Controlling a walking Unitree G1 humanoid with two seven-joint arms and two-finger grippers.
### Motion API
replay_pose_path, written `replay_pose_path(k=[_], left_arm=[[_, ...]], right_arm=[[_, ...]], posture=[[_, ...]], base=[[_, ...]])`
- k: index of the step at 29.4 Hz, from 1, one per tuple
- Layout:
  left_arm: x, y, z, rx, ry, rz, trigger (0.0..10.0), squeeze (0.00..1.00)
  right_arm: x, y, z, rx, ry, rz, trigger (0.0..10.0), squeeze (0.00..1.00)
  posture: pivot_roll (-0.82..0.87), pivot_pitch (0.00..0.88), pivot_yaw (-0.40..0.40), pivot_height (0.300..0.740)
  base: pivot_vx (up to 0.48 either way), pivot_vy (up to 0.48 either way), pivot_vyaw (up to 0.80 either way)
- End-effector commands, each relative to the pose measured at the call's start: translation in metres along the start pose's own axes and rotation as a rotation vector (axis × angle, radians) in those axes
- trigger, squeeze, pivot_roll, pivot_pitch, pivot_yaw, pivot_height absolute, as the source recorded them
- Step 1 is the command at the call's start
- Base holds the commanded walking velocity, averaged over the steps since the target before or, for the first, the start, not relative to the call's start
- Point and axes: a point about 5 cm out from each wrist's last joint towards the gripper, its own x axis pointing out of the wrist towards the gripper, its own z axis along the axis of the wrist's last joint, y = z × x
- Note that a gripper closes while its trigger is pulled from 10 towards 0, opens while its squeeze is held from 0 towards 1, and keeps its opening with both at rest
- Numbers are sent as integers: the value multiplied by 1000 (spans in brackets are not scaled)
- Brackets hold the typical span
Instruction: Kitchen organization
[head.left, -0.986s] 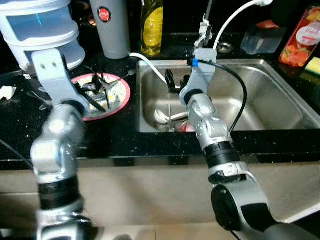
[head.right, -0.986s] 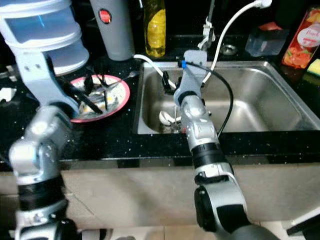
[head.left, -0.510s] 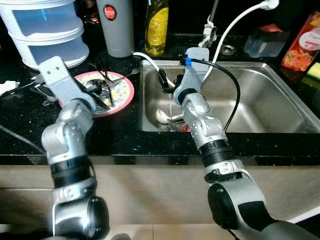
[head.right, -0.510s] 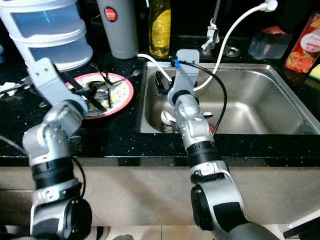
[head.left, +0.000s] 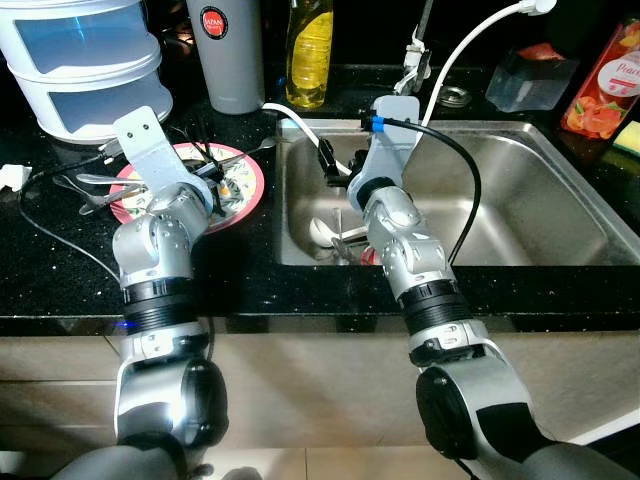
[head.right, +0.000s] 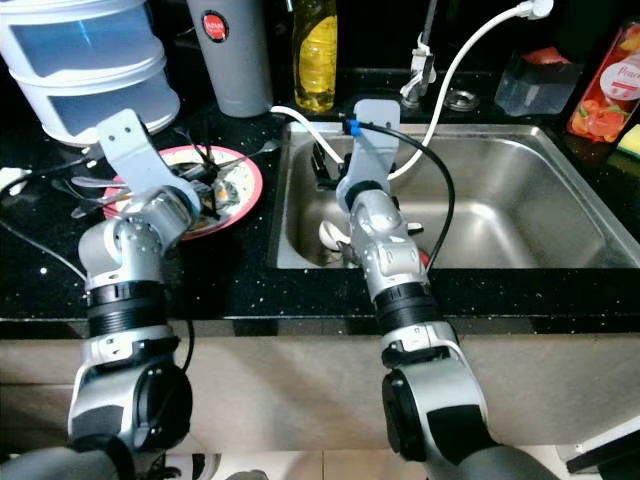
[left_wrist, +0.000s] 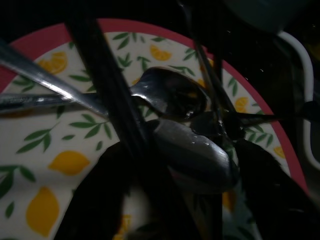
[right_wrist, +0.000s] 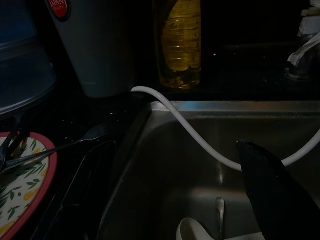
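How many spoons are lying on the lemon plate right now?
2, both seen in the left wrist view: one spoon nearer the plate's middle, a second spoon overlapping just beside it. The left gripper's fingers cross them, so more cutlery may be hidden.

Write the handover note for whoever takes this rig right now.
Left tool: low over the red-rimmed lemon-print plate on the black counter, fingers astride metal spoons; grip cannot be confirmed.
Right tool: over the steel sink at its left end, above a white spoon and other utensils; holding nothing visible.
Done: cutlery gathered on the plate.
Left: pieces remain in the sink and on the plate.
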Motion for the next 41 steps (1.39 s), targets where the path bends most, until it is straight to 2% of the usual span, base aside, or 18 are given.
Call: replay_pose_path(k=[1, 11, 14, 19, 21, 22, 23, 25, 27, 30, 34, 35, 36, 37, 38, 41], left_arm=[[6, 4, -27, -18, 124, 53, 0, 0], [11, 26, -38, -57, 158, 251, 0, 0], [11, 28, -39, -57, 156, 262, 0, 0], [8, 39, -28, 10, 63, 335, 0, 0], [4, 40, -20, 69, -15, 337, 0, 0], [2, 37, -14, 106, -66, 321, 0, 0], [-7, 25, 2, 222, -223, 245, 0, 0], [-15, 15, 11, 296, -310, 181, 10000, 0], [-22, 6, 17, 357, -386, 113, 10000, 0], [-25, 2, 18, 378, -413, 76, 10000, 0], [-39, -21, 20, 465, -482, -154, 10000, 0], [-39, -21, 20, 465, -482, -154, 10000, 0], [-42, -26, 19, 487, -493, -203, 10000, 0], [-44, -30, 18, 501, -493, -251, 10000, 0], [-44, -30, 18, 501, -493, -251, 10000, 0], [-52, -53, 4, 526, -378, -539, 10000, 0]], right_arm=[[-2, -5, -2, -5, -2, -18, 10000, 0], [-1, -3, -1, -3, -6, -10, 10000, 0], [-1, -3, -1, -3, -6, -10, 10000, 0], [0, -3, 0, -5, -7, -5, 10000, 0], [0, -3, 1, -6, -7, -5, 10000, 0], [0, -3, 1, -6, -7, -6, 10000, 0], [0, -4, 1, -6, -6, -8, 10000, 0], [0, -5, 0, -6, -5, -12, 10000, 0], [0, -6, 0, -6, -4, -14, 10000, 0], [0, -6, 0, -6, -4, -14, 10000, 0], [1, -5, 1, -5, -4, -12, 10000, 0], [1, -5, 1, -5, -4, -12, 10000, 0], [1, -4, 1, -4, -4, -11, 10000, 0], [1, -4, 1, -4, -5, -9, 10000, 0], [1, -4, 1, -4, -5, -9, 10000, 0], [2, -4, 2, -5, -5, -6, 10000, 0]], posture=[[216, 0, 27, 740], [222, 0, 22, 740], [222, 0, 22, 740], [223, 0, 14, 740], [222, 0, 13, 740], [222, 0, 13, 740], [221, 0, 12, 740], [220, 0, 12, 740], [221, 0, 12, 740], [221, 0, 12, 740], [227, 0, 5, 740], [227, 0, 5, 740], [229, 0, 1, 740], [229, 0, 1, 740], [229, 0, 1, 740], [230, 0, -2, 740]], base=[[0, 0, 0], [0, 0, 0], [0, 0, 0], [0, 0, 0], [0, 0, 0], [0, 0, 0], [0, 0, 0], [0, 0, 0], [0, 0, 0], [0, 0, 0], [0, 0, 0], [0, 0, 0], [0, 0, 0], [0, 0, 0], [0, 0, 0], [0, 0, 0]])
